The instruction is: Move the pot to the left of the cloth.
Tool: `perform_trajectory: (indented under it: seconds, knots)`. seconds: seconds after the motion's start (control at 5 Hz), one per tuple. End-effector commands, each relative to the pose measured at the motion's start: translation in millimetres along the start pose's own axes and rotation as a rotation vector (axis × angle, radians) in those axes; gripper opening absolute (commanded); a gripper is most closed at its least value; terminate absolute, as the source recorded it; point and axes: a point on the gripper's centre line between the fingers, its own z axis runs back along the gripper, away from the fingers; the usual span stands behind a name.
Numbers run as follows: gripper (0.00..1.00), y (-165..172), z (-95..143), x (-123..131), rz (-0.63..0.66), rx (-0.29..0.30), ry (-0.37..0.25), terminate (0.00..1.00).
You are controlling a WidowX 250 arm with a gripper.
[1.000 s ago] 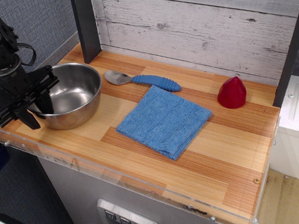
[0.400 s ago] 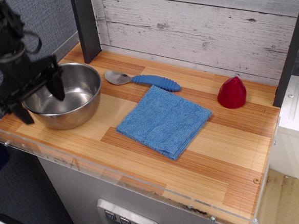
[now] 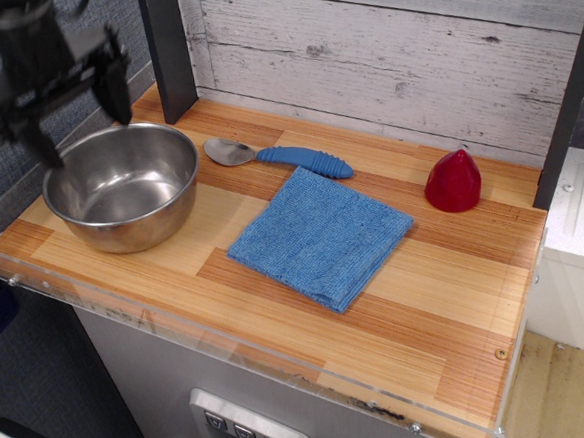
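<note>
The pot point(image 3: 122, 187) is a shiny steel bowl standing upright on the wooden counter at the left, clear of the cloth. The cloth point(image 3: 320, 236) is a folded blue towel lying flat in the middle of the counter, to the right of the pot. My gripper point(image 3: 76, 116) hangs open above the pot's far left rim, its two dark fingers point(image 3: 115, 91) spread wide and holding nothing. It is lifted free of the pot.
A metal spoon with a blue ribbed handle point(image 3: 283, 156) lies behind the cloth. A red cone-shaped object point(image 3: 453, 181) stands at the back right. A dark post point(image 3: 167, 49) rises behind the pot. A clear lip point(image 3: 231, 349) runs along the counter's front edge.
My gripper has risen from straddling the pot's left rim to well above it, moving up and back. The pot has stayed where it was.
</note>
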Motion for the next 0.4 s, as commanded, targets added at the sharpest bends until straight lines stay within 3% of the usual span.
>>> perform_trajectory:
  seconds: [0.0,0.2]
  knots:
    - [1.00,5.1,17.0,-4.7,-0.001,-0.030,-0.040,0.00]
    - [1.00,5.1,17.0,-4.7,-0.001,-0.030,-0.040,1.00]
